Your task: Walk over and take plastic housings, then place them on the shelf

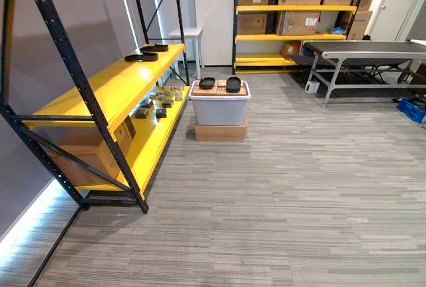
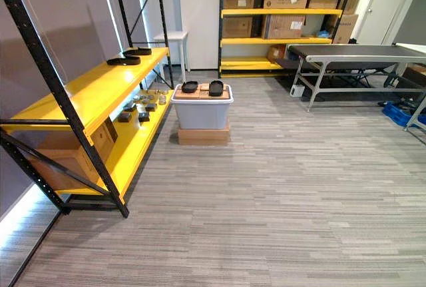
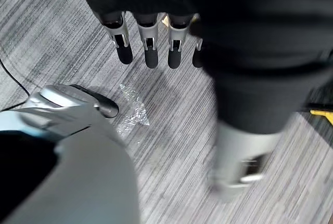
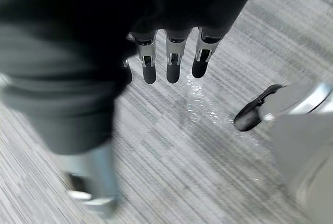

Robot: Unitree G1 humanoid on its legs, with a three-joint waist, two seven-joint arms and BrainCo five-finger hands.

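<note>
Yellow shelf [image 1: 113,87] fills the left of the frame. Just beside it at upper centre stands a grey bin [image 1: 219,108], with two black plastic housings [image 1: 233,84] on top. Left hand [image 3: 151,52] and right hand [image 4: 173,65] hang over the carpet [image 1: 299,200], fingers straight, holding nothing.

Two black plastic housings [image 2: 215,88] sit on a grey bin [image 2: 202,115] beside the yellow shelf [image 2: 86,94].

Yellow shelf [image 1: 106,90]: two black housings [image 1: 141,56] at far end; grey bin [image 1: 219,110]: two more on lid.
</note>
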